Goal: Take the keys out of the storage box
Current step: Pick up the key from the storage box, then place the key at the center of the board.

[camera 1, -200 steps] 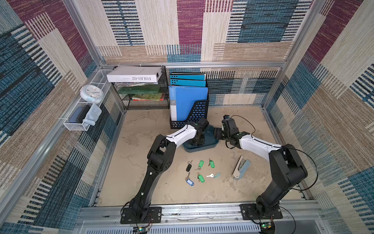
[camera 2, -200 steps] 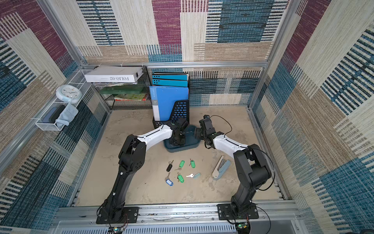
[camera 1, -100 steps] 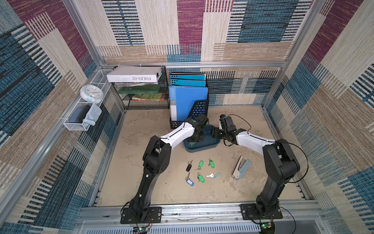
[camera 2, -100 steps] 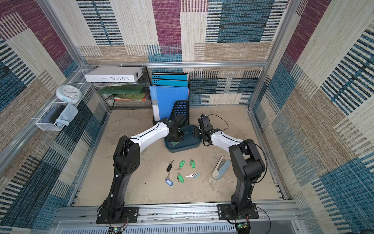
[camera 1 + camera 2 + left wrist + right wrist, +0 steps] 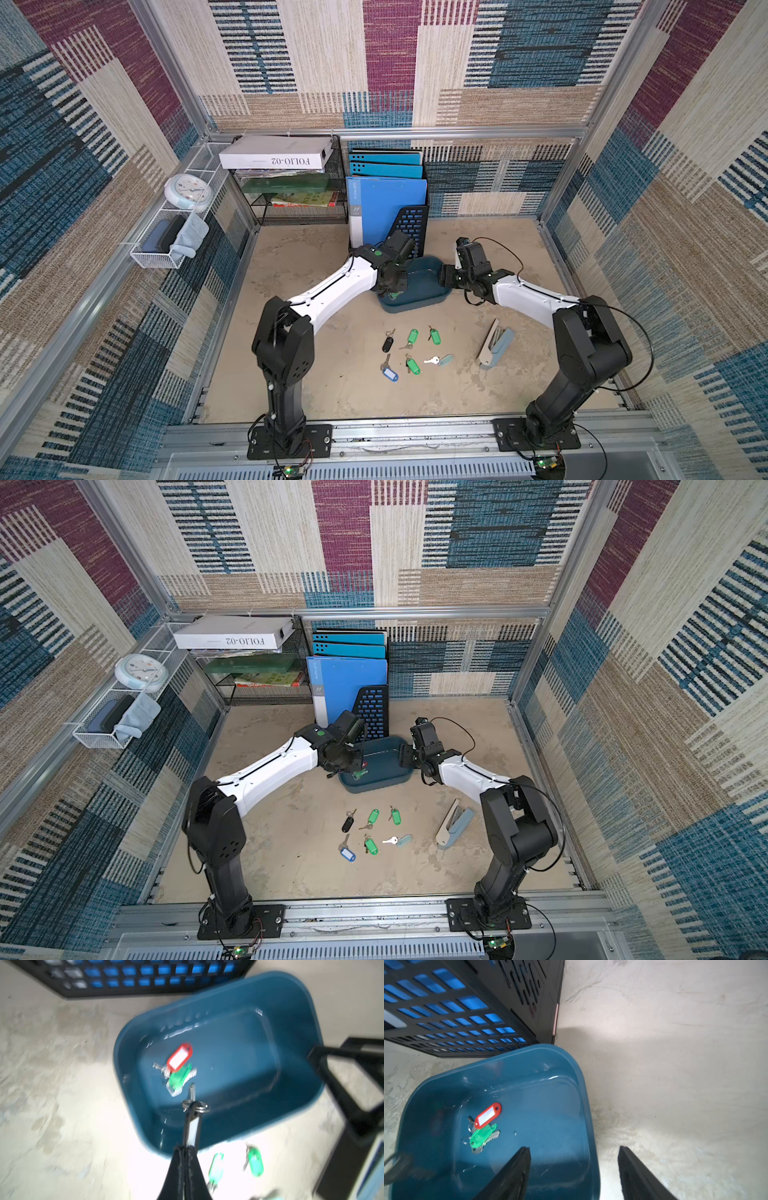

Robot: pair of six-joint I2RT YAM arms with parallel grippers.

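Left claw (image 5: 185, 1148) | pinched on key (image 5: 192, 1124) by its tag, for lift-out | right claw (image 5: 574, 1153) | wide astride storage box (image 5: 577, 1068) wall, seemingly bracing it

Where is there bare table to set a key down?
Free: table between the keys and the front rail, and back left, before the rack. Crowded: from the box past the keys to the stapler.

The white-and-black left arm (image 5: 332, 291) and right arm (image 5: 528, 296) stretch forward, angled inward. The left hand (image 5: 185, 1148) is pinched shut on a black-rimmed plastic key tag (image 5: 192, 1126). The right hand (image 5: 573, 1148) has its jaws wide apart.
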